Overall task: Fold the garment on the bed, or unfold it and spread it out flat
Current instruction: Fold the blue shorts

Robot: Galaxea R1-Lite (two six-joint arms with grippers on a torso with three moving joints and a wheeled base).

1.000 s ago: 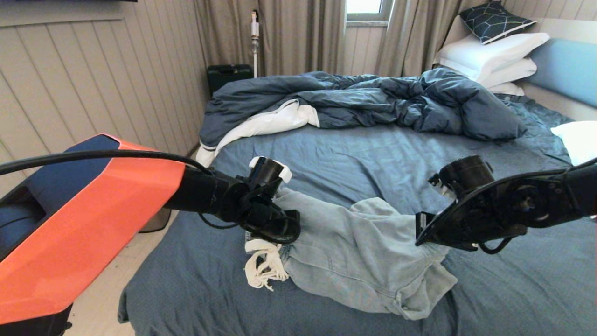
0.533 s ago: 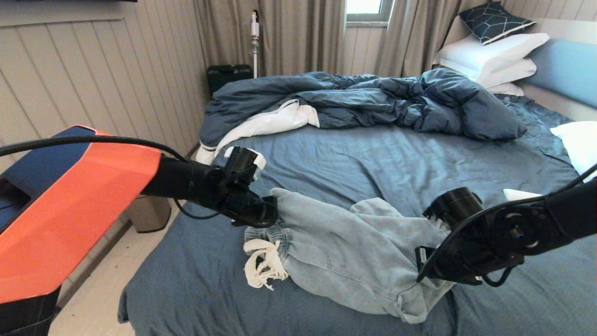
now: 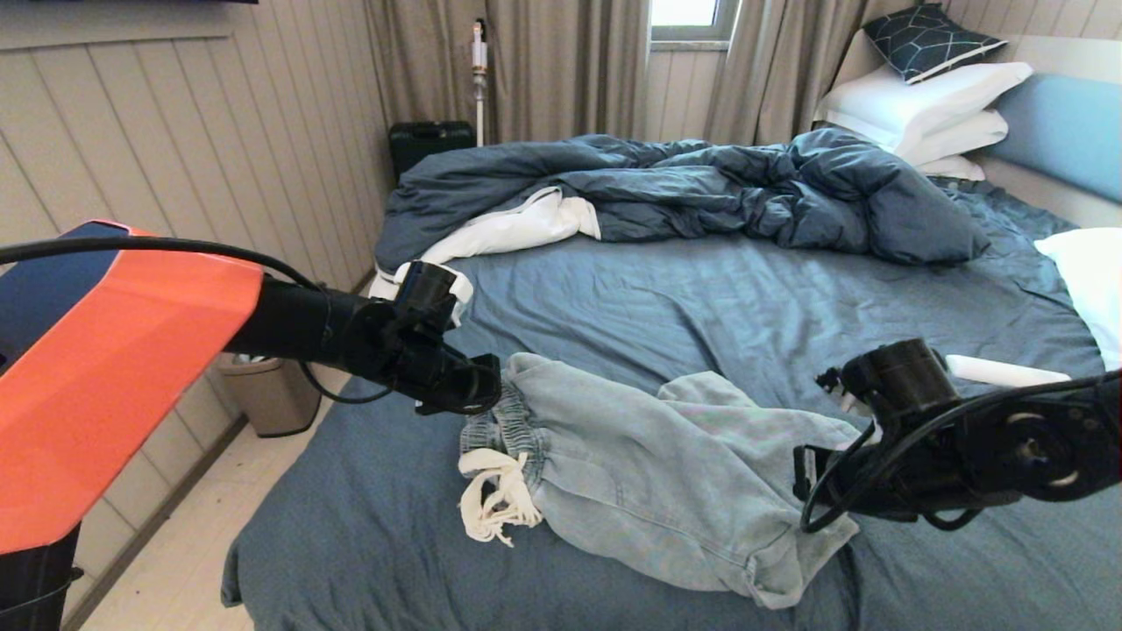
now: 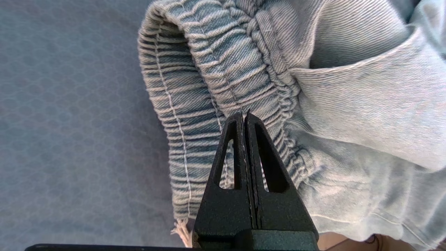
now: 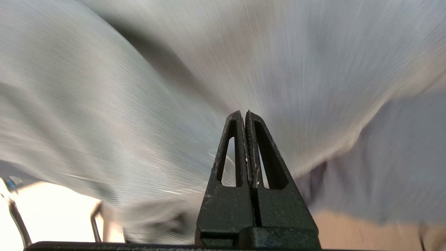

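Shorts point(image 3: 666, 473) lie rumpled on near part of bed point(image 3: 701, 298), dark blue sheet, white drawstring point(image 3: 495, 499) at waistband end. Left jaws point(image 4: 245, 116) pressed together, tips at gathered waistband; grip on cloth not clear. Right jaws point(image 5: 245, 115) pressed together over leg end. Beyond: duvet point(image 3: 684, 188), pillows point(image 3: 929, 105), bin point(image 3: 267, 394), panelled wall, curtains. No readable writing.
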